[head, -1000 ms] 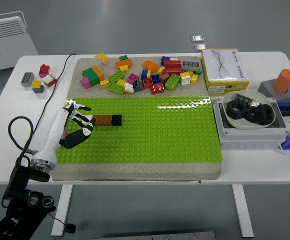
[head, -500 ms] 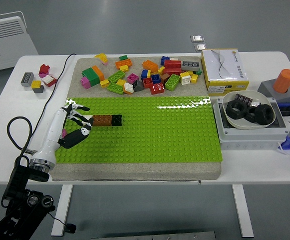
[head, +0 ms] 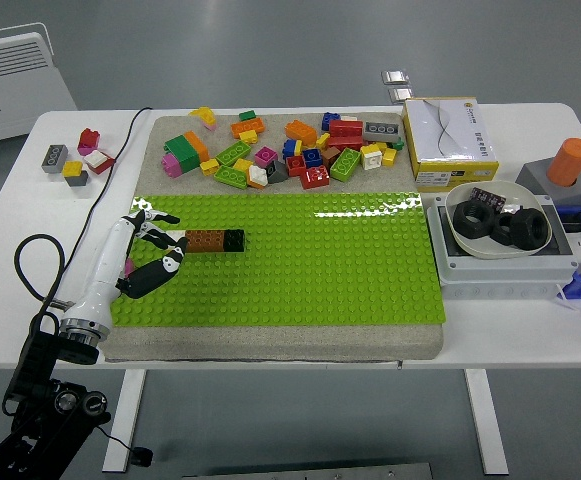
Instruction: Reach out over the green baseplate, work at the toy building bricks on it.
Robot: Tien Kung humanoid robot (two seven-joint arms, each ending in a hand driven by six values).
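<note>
From the head view, the left hand (head: 152,248) reaches in from the lower left over the left end of the green baseplate (head: 300,265), which lies on a grey slab (head: 270,340) on the white tabletop (head: 510,335). Its fingers (head: 160,217) are spread and only loosely bent, the upper ones pointing right toward a short row of bricks pressed onto the plate: a brown brick (head: 205,240) with a black brick (head: 233,240) joined to its right end. The fingertips lie at the brown brick's left end, and the thumb (head: 155,275) sits lower, apart from the row; whether any finger actually touches the brick cannot be told, and nothing is closed in the hand. Beyond the baseplate, on the far strip of the slab, lies a loose pile of toy bricks (head: 290,150) in green, orange, yellow, red, blue, pink and white. A few more small bricks (head: 75,158) sit apart on the tabletop at the far left, near a black cable (head: 105,185) that runs down toward the arm. To the right of the pile stands a yellow and white box (head: 450,140), and nearer, a white bowl (head: 498,222) holding black rings rests on a grey case (head: 500,270). An orange cylinder (head: 570,160) stands on a grey block at the far right. A white appliance (head: 20,75) stands beyond the tabletop's far left corner.
</note>
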